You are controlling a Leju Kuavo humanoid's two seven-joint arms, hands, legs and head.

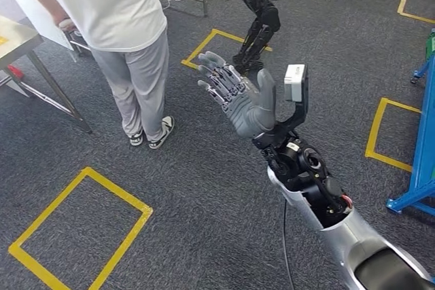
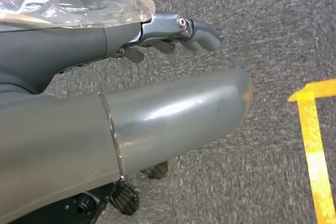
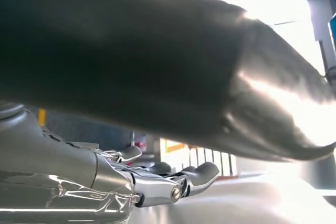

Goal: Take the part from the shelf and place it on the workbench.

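My right hand [image 1: 241, 96] is raised over the grey carpet in the middle of the head view, palm toward the camera, fingers spread, with nothing in it. The right wrist view shows its thick thumb [image 3: 166, 66] and the lighter fingers [image 3: 194, 177] stretched out, and nothing lies between them. My left hand [image 2: 170, 108] hangs above the carpet in the left wrist view, with its thumb and its fingers [image 2: 198, 31] extended and holding nothing.
A person [image 1: 128, 32] in a white shirt and grey trousers stands at the upper left beside a table [image 1: 15, 42]. A blue metal frame [image 1: 423, 140] stands at the right edge. Another black robot's legs [image 1: 259, 22] stand ahead. Yellow tape squares [image 1: 82, 236] mark the carpet.
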